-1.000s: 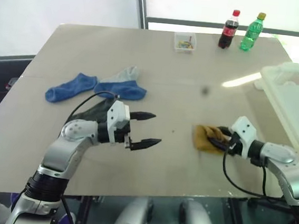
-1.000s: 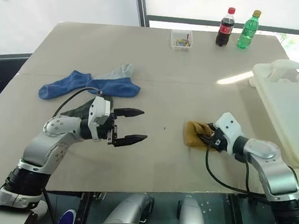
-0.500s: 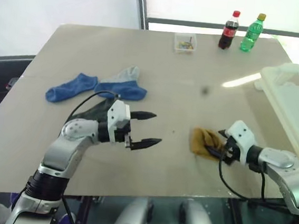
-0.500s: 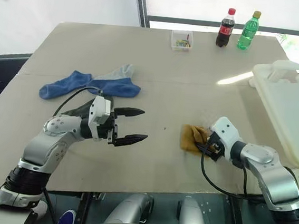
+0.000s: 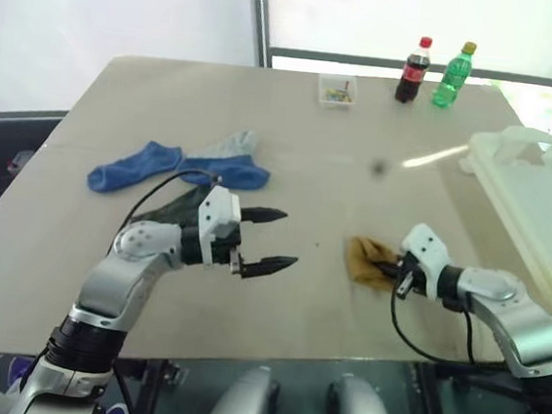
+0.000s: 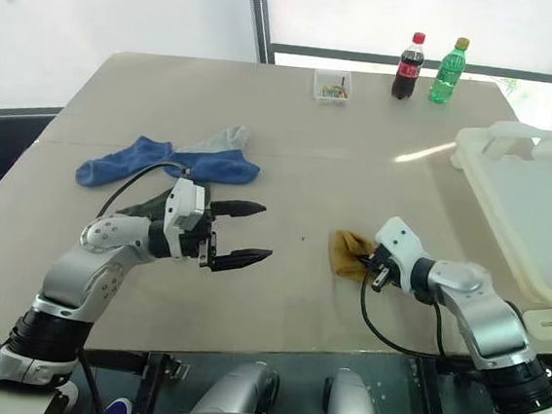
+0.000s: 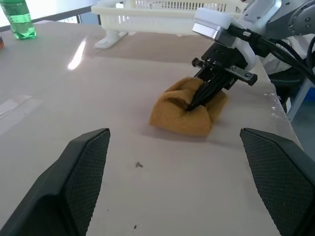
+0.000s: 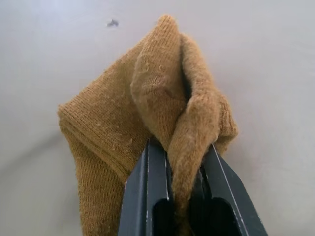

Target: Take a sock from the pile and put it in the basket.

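A mustard-yellow sock (image 5: 365,261) lies bunched on the table, right of centre. My right gripper (image 8: 179,158) is shut on a raised fold of it, and the rest of the sock still rests on the tabletop (image 7: 183,114). The pile (image 5: 187,164) of blue, pale grey and dark green socks lies at the left. Beside the pile and above the table, my left gripper (image 5: 284,237) hangs open and empty. The basket (image 6: 521,206), white with a thick rim, stands at the table's right edge.
A small clear box (image 5: 337,89), a cola bottle (image 5: 412,69) and a green bottle (image 5: 453,75) stand along the far edge. Bare tabletop (image 5: 328,173) lies between the pile and the mustard sock. The table's near edge runs just below both arms.
My right gripper has sunk slightly onto the mustard sock and shut on a fold of it. The left arm has kept still. The head views have shifted a little.
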Controlling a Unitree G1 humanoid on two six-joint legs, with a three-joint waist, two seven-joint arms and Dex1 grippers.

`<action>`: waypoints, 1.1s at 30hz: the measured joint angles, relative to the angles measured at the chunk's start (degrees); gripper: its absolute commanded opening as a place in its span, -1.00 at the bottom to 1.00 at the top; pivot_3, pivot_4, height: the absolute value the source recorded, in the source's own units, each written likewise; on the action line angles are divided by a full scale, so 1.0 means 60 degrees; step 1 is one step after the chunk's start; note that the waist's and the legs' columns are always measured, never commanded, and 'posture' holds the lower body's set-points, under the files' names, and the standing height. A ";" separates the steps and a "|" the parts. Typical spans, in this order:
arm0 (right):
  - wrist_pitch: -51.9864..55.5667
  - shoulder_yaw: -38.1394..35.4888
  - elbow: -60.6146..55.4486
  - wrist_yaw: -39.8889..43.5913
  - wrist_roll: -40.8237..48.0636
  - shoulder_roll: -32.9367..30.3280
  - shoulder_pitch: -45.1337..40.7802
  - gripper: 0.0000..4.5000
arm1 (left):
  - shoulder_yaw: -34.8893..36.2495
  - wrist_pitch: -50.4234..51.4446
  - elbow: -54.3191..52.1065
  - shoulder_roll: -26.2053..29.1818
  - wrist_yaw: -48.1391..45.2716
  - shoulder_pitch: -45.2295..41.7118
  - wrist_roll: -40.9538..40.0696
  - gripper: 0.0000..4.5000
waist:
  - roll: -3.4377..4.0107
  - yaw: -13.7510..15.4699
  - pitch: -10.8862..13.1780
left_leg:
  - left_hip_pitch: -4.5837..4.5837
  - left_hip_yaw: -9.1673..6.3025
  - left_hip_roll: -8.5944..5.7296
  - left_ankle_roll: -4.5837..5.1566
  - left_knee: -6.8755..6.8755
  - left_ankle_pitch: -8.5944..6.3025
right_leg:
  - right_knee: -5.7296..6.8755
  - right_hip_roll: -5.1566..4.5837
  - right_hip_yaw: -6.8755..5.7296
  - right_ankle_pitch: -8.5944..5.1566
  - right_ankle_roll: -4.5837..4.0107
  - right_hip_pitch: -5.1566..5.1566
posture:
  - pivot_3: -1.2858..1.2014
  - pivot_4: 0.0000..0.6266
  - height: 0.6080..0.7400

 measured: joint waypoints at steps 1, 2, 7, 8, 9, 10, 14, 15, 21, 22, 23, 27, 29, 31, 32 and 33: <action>-0.0300 -0.0104 0.0072 -0.0013 0.0019 0.0095 0.0091 -0.99 | 0.0002 0.0000 -0.0047 0.0001 0.0030 0.0009 0.0000 1.00 | 0.0019 -0.0005 0.0015 | -0.0006 0.0002 0.0000 0.0004 0.0000 0.0003 | 0.0000 0.0000 0.0002 0.0001 0.0000 -0.0007 | 0.03 -0.52 1.00; -0.0522 -0.0422 0.0112 -0.0093 0.0180 0.0322 0.0175 -0.99 | 0.0005 0.0004 -0.0095 0.0001 0.0067 0.0012 -0.0002 1.00 | 0.0058 -0.0010 0.0048 | -0.0016 0.0006 -0.0002 0.0014 0.0001 0.0009 | 0.0001 0.0000 0.0002 0.0003 0.0000 -0.0017 | 0.03 -0.52 1.00; -0.0580 -0.2477 0.0069 -0.0896 0.1066 0.0678 -0.0343 -0.99 | 0.0008 0.0017 -0.0198 -0.0073 0.0237 0.0012 -0.0014 1.00 | 0.0094 0.0004 0.0063 | -0.0175 0.0013 -0.0008 -0.0033 0.0006 0.0040 | 0.0043 0.0000 0.0000 0.0009 -0.0004 -0.0197 | 0.03 -0.52 1.00; -0.0419 -0.2924 0.0063 -0.1096 0.1384 0.0709 -0.0542 -0.99 | 0.0008 0.0024 -0.0198 -0.0124 0.0247 -0.0014 -0.0035 1.00 | 0.0096 0.0007 0.0064 | -0.0177 0.0012 -0.0008 -0.0034 -0.0001 0.0039 | 0.0036 -0.0001 0.0001 0.0008 -0.0005 -0.0198 | 0.03 -0.52 1.00; -0.0025 -0.3546 0.0072 -0.1414 0.1889 0.0739 -0.0853 -0.99 | 0.0011 0.0068 -0.0196 -0.0216 0.0259 -0.0108 -0.0136 1.00 | 0.0104 0.0014 0.0071 | -0.0191 0.0011 -0.0009 -0.0034 -0.0005 0.0039 | 0.0030 -0.0002 0.0002 0.0008 -0.0005 -0.0207 | 0.03 -0.52 1.00; 0.0308 -0.4091 0.0079 -0.1690 0.2254 0.0711 -0.1140 -0.99 | 0.0010 0.0112 -0.0196 -0.0315 0.0263 -0.0218 -0.0252 1.00 | 0.0109 0.0023 0.0074 | -0.0206 0.0014 -0.0012 -0.0033 -0.0005 0.0039 | 0.0028 -0.0006 0.0002 0.0008 -0.0005 -0.0222 | 0.03 -0.52 1.00; 0.1692 -0.5658 0.0347 -0.2545 0.3217 -0.0213 -0.2214 -0.99 | 0.0060 0.0187 -0.0196 -0.0387 0.0236 -0.0552 -0.0494 1.00 | 0.0109 0.0047 0.0074 | -0.0296 0.0019 -0.0020 -0.0032 0.0002 0.0040 | 0.0035 -0.0012 0.0000 0.0009 -0.0006 -0.0303 | 0.03 -0.52 1.00; 0.2094 -0.5962 0.0572 -0.2766 0.3285 -0.0582 -0.2451 -0.99 | 0.0085 0.0189 -0.0194 -0.0400 0.0233 -0.0609 -0.0531 1.00 | 0.0109 0.0059 0.0074 | -0.0312 0.0021 -0.0020 -0.0032 0.0003 0.0040 | 0.0036 -0.0012 -0.0001 0.0009 -0.0006 -0.0318 | 0.03 -0.52 1.00; 0.4745 -0.6896 0.3696 -0.3791 0.3099 -0.2982 -0.3848 -0.99 | 0.0214 0.0192 -0.0080 -0.0734 0.0324 -0.1309 -0.0604 1.00 | 0.0120 0.0126 0.0081 | -0.0314 0.0055 -0.0010 -0.0029 -0.0003 0.0041 | 0.0024 -0.0005 0.0008 0.0007 -0.0009 -0.0319 | 0.03 -0.52 1.00; 0.4920 -0.6823 0.4039 -0.3761 0.3039 -0.3008 -0.3848 -0.99 | 0.0214 0.0192 -0.0037 -0.0813 0.0336 -0.1362 -0.0603 1.00 | 0.0120 0.0084 0.0081 | -0.0314 0.0069 -0.0010 -0.0028 -0.0003 0.0040 | 0.0026 -0.0005 0.0018 0.0008 -0.0009 -0.0320 | 0.03 -0.52 1.00; 0.5064 -0.6627 0.4467 -0.3675 0.2960 -0.3000 -0.3838 -0.99 | 0.0213 0.0192 -0.0028 -0.0875 0.0357 -0.1401 -0.0603 1.00 | 0.0122 0.0023 0.0082 | -0.0314 0.0081 -0.0010 -0.0024 -0.0003 0.0039 | 0.0031 -0.0007 0.0029 0.0008 -0.0008 -0.0323 | 0.03 -0.52 1.00; 0.4881 -0.5629 0.6570 -0.2971 0.2424 -0.3060 -0.4066 -0.99 | 0.0230 0.0192 -0.0025 -0.1024 0.0419 -0.1517 -0.0613 1.00 | 0.0126 -0.0064 0.0082 | -0.0302 0.0111 -0.0010 -0.0016 0.0002 0.0036 | 0.0039 -0.0005 0.0048 0.0009 -0.0006 -0.0323 | 0.03 -0.52 1.00; 0.4533 -0.5345 0.7206 -0.2637 0.2211 -0.3049 -0.4366 -0.99 | 0.0237 0.0192 -0.0017 -0.1059 0.0437 -0.1511 -0.0607 1.00 | 0.0134 -0.0075 0.0083 | -0.0298 0.0115 -0.0009 -0.0017 0.0004 0.0036 | 0.0043 0.0000 0.0053 0.0009 -0.0005 -0.0324 | 0.03 -0.52 1.00; 0.4014 -0.5017 0.7938 -0.2449 0.1880 -0.2992 -0.4856 -0.99 | 0.0234 0.0189 -0.0019 -0.1142 0.0481 -0.1502 -0.0604 1.00 | 0.0129 -0.0083 0.0083 | -0.0295 0.0111 -0.0002 -0.0017 0.0010 0.0036 | 0.0042 0.0009 0.0049 0.0010 -0.0004 -0.0320 | 0.03 -0.52 1.00; 0.3501 -0.4838 0.8407 -0.2408 0.1616 -0.2916 -0.5097 -0.99 | 0.0230 0.0190 -0.0025 -0.1163 0.0520 -0.1458 -0.0590 1.00 | 0.0129 -0.0075 0.0082 | -0.0294 0.0112 -0.0001 -0.0017 0.0013 0.0036 | 0.0044 0.0009 0.0049 0.0010 -0.0004 -0.0319 | 0.03 -0.52 1.00; 0.3356 -0.4810 0.8509 -0.2400 0.1541 -0.2902 -0.5147 -0.99 | 0.0231 0.0189 -0.0025 -0.1179 0.0524 -0.1451 -0.0589 1.00 | 0.0128 -0.0057 0.0082 | -0.0295 0.0111 -0.0001 -0.0017 0.0014 0.0036 | 0.0044 0.0009 0.0048 0.0011 -0.0003 -0.0318 | 0.03 -0.52 1.00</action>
